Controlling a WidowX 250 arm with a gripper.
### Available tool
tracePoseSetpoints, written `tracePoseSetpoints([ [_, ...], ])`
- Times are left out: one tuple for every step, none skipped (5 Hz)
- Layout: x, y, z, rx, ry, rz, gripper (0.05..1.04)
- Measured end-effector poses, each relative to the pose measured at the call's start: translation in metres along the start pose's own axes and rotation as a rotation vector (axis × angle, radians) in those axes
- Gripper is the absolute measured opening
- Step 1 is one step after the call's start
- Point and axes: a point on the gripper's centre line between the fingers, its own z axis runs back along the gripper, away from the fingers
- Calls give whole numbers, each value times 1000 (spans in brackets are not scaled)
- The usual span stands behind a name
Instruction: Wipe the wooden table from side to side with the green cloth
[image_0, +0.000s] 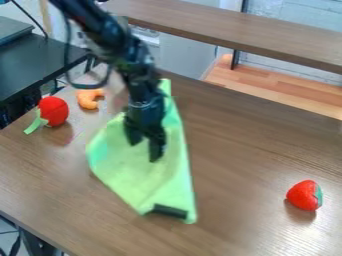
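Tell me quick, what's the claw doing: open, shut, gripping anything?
Claw: open, nothing seen between its fingers, over the green cloth; can't tell whether it touches it.

The black arm leans in from the upper left, and its gripper points down, fingers apart.
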Motion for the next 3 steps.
tracePoseSetpoints([
  [22,-18,-3,-13,-3,12,1001],
  [48,-39,-6,-12,-17,6,1001],
  [72,-71,-9,-21,-21,-27,1001],
])
